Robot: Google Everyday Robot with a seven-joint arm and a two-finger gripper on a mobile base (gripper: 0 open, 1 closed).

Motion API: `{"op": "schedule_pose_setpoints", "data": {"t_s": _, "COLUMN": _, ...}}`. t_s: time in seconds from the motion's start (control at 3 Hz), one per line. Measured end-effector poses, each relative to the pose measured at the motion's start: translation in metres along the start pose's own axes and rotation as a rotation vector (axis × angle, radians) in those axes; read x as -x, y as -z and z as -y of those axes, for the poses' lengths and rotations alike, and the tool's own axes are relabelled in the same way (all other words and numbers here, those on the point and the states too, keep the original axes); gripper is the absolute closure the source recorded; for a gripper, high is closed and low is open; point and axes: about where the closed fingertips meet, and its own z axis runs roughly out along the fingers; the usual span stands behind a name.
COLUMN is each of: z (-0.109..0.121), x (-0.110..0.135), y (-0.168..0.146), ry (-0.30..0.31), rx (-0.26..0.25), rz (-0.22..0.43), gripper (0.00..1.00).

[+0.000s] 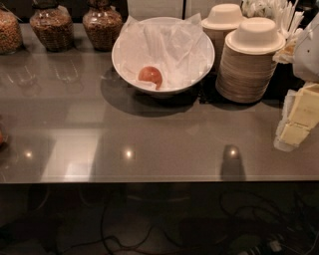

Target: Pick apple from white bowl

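Observation:
The apple [150, 75], small and reddish-orange, lies in the front left part of the white bowl [124, 64], on crumpled white paper. The bowl stands at the back middle of the glossy grey counter. My gripper [298, 119], white with pale yellow parts, is at the right edge of the view above the counter. It is well to the right of the bowl and nearer the front, apart from the bowl and the apple. It holds nothing that I can see.
Two stacks of beige disposable bowls [249, 60] stand right of the white bowl, with white cutlery [279, 15] behind. Three glass jars [102, 25] of brown food line the back left. The counter's front edge [149, 180] runs across, with cables on the floor below.

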Motion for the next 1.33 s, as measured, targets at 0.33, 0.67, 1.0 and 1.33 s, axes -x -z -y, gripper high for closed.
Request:
{"op": "schedule_pose_setpoints", "data": {"t_s": 0.33, "z": 0.000, "x": 0.000, "y": 0.000, "ry": 0.000, "rx": 0.000, "rz": 0.000, "gripper": 0.00}}
{"op": "schedule_pose_setpoints", "data": {"t_s": 0.67, "z": 0.008, "x": 0.007, "y": 0.000, "ry": 0.015, "rx": -0.045, "rz": 0.058, "gripper": 0.00}}
{"op": "schedule_pose_setpoints", "data": {"t_s": 1.0, "z": 0.027, "x": 0.027, "y": -0.005, "ry": 0.054, "rx": -0.128, "rz": 0.184, "gripper": 0.00}}
{"op": "schedule_pose_setpoints", "data": {"t_s": 1.33, "z": 0.057, "x": 0.062, "y": -0.009, "ry": 0.103, "rx": -0.233, "rz": 0.321, "gripper": 0.00}}
